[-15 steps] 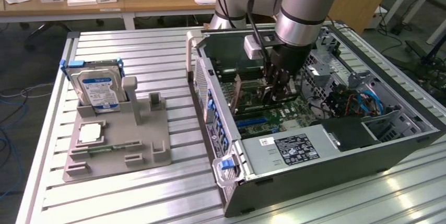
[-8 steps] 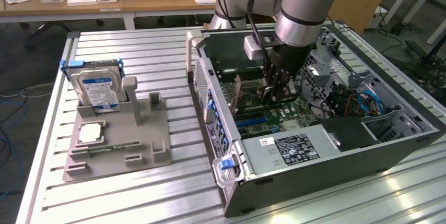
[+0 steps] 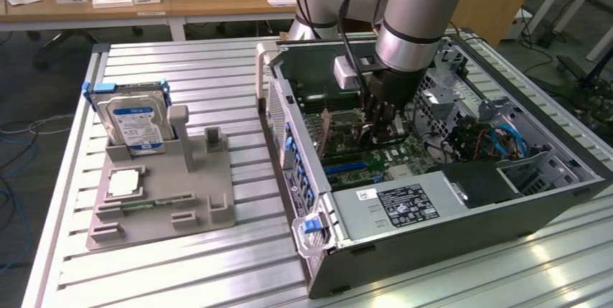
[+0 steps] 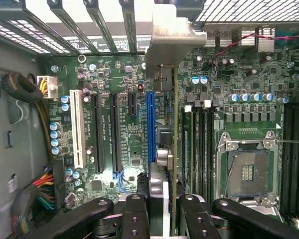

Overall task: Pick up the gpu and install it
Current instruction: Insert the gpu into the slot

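Note:
The gpu (image 4: 175,124) appears edge-on in the wrist view as a thin card with a silvery metal bracket (image 4: 169,37) at its far end. My gripper (image 4: 164,211) is shut on it, one black finger (image 4: 134,216) on each side. The card hangs over the green motherboard (image 4: 124,144), running alongside the long blue slot (image 4: 151,124) and close to it; whether it touches the slot I cannot tell. In the exterior view my gripper (image 3: 385,132) reaches down into the open computer case (image 3: 460,200) above the motherboard.
On the exterior view's left, a grey fixture (image 3: 192,200) holds a silver hard drive (image 3: 134,125) with a blue-white label and a small square chip (image 3: 125,182). A power supply (image 3: 403,204) fills the case's near end. Cables (image 3: 489,143) and a CPU socket (image 4: 246,172) lie near the card.

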